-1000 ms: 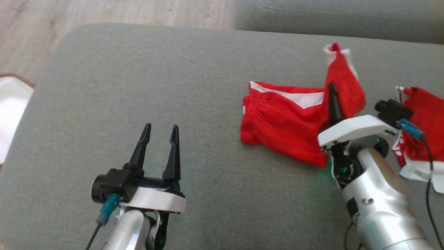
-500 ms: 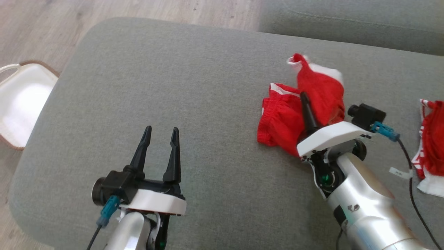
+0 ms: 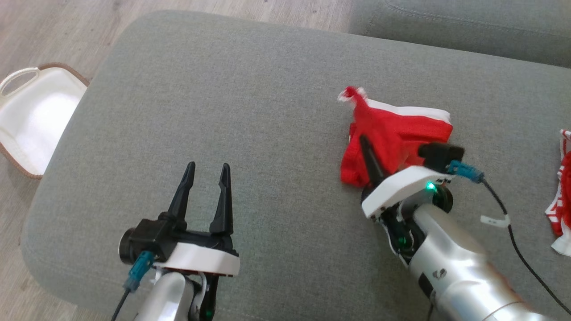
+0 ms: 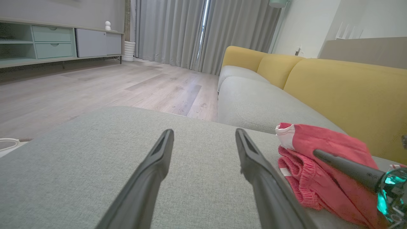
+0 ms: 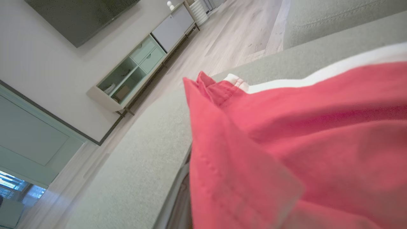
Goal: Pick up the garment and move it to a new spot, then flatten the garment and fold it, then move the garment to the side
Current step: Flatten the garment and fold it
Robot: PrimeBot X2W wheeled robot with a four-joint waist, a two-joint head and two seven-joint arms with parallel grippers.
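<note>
The garment (image 3: 397,129), red shorts with white trim, lies bunched on the grey sofa cushion (image 3: 250,89) right of centre. My right gripper (image 3: 366,143) is shut on the garment, which drapes over it so that one dark finger (image 3: 369,159) shows. In the right wrist view the red garment (image 5: 302,143) covers all but part of one finger. My left gripper (image 3: 207,168) stands open over bare cushion at the lower left, well left of the garment. The left wrist view has its gripper (image 4: 203,133) open, the garment (image 4: 321,152) at right, and the right gripper's finger (image 4: 346,168) against it.
Another red and white cloth (image 3: 563,196) lies at the cushion's right edge. A white basket (image 3: 31,111) sits on the wood floor left of the cushion. A second grey cushion (image 3: 468,22) adjoins at the back right, with a yellow backrest (image 4: 343,86) behind.
The head camera has shifted. My right gripper has brought the garment's right part over to the left, folding it onto the rest. The left gripper stays open.
</note>
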